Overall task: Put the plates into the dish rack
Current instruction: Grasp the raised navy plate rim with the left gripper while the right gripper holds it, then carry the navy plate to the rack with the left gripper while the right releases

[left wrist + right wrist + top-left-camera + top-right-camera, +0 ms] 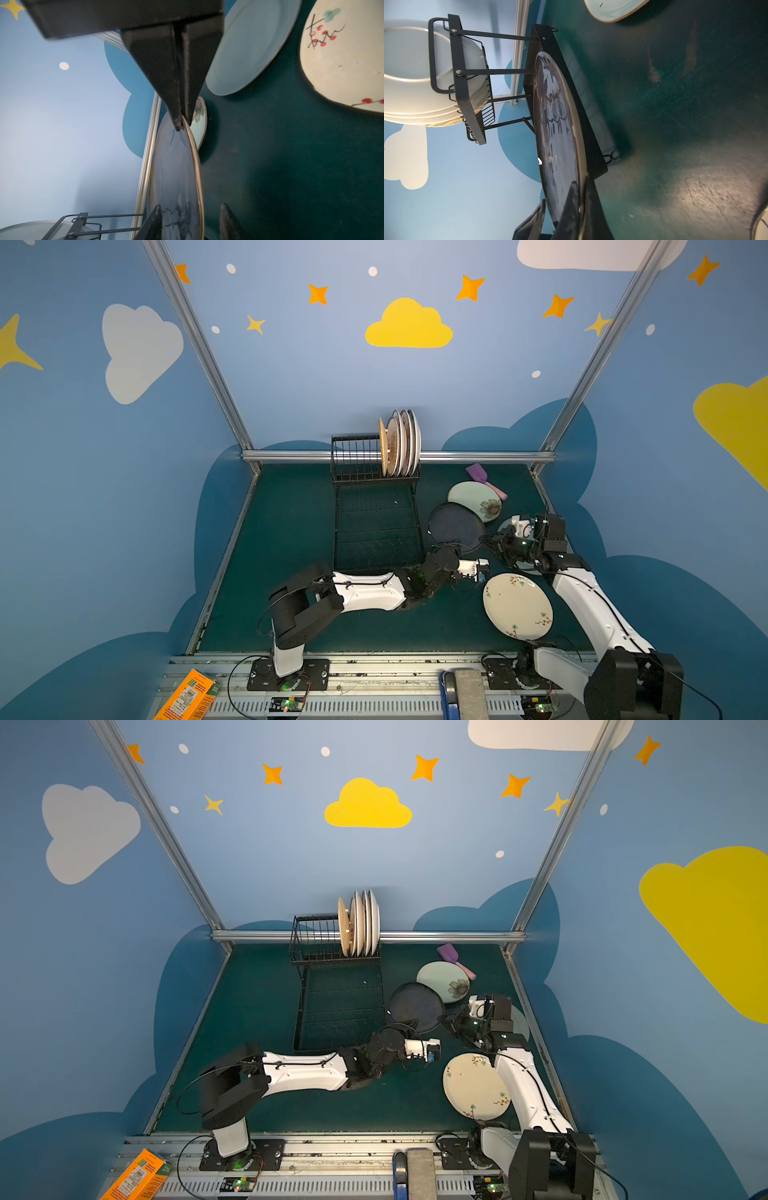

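Green matting covers the worktop (291, 556), and the black wire dish rack (337, 510) stands at its far middle. A row of plates (401, 443) stands upright at the right end of the upper tier, and the slots to their left are free. The cream floral plate (517, 605) and the pale green plate (473, 499) lie flat on the right.

The dark navy plate (455, 526) is held up just right of the lower tray. The right tool (582, 197) is clenched on its rim. The left tool (191, 218) straddles the same rim, its jaws apart and not yet gripping.

This looks like a second hold or a handover. The next move calls for the left tool to pinch firmly. The plate then needs tipping upright into a free slot.

I can read no brand. The print on the orange carton (187, 697) at the front rail is too small.
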